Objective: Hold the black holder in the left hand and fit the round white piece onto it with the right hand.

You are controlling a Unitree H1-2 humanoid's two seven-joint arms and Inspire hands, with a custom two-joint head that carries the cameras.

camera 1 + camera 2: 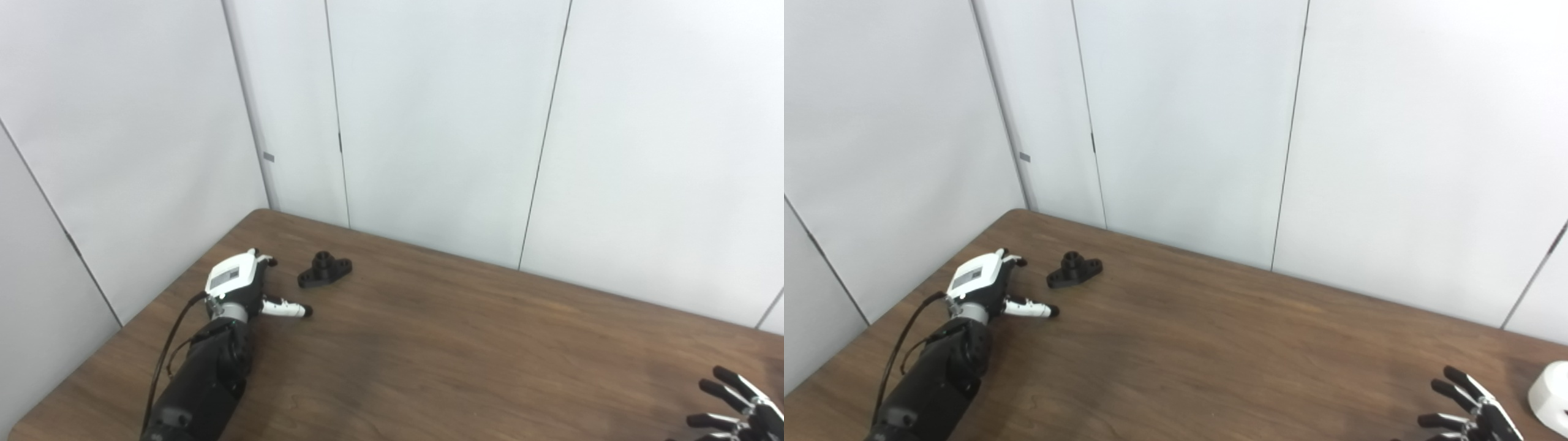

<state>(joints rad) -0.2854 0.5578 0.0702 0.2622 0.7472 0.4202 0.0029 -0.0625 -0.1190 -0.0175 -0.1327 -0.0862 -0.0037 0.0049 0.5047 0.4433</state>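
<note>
Left eye: black holder lies flat, long axis diagonal.

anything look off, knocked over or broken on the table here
Nothing stands out. The small black plastic holder lies flat and whole on the brown wooden table beside the open left hand. The round white piece sits intact at the far right by the open right hand.

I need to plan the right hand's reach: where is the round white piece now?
The round white piece lies on the table at the far right edge of the right eye view, just right of the open right hand.
</note>
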